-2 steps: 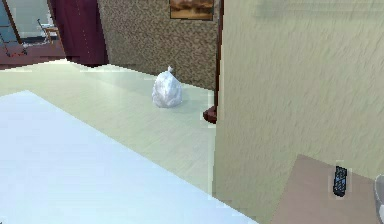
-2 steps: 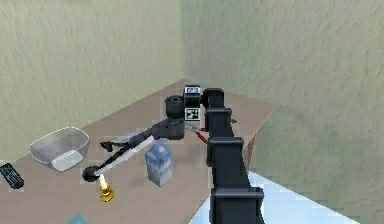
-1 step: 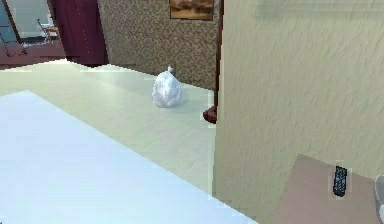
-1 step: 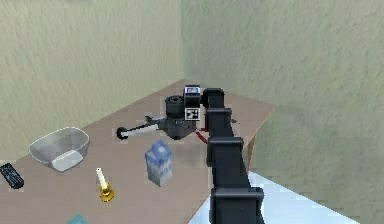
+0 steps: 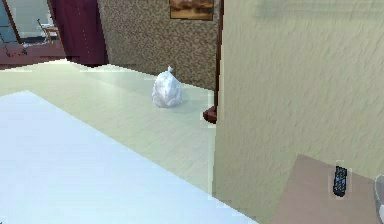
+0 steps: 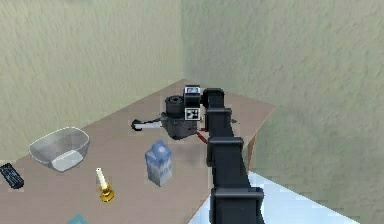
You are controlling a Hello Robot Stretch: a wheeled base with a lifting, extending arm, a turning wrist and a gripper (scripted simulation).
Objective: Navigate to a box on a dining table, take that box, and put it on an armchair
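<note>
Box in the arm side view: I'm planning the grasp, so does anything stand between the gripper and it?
Nothing visible: only bare tabletop lies between the gripper and the box. The clear bowl and small yellow object stand off to the left.

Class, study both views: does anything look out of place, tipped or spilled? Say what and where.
One thing: a white bag sits on the bare floor, an odd spot for it. On the table, the box and bowl stand upright, with nothing spilled.
</note>
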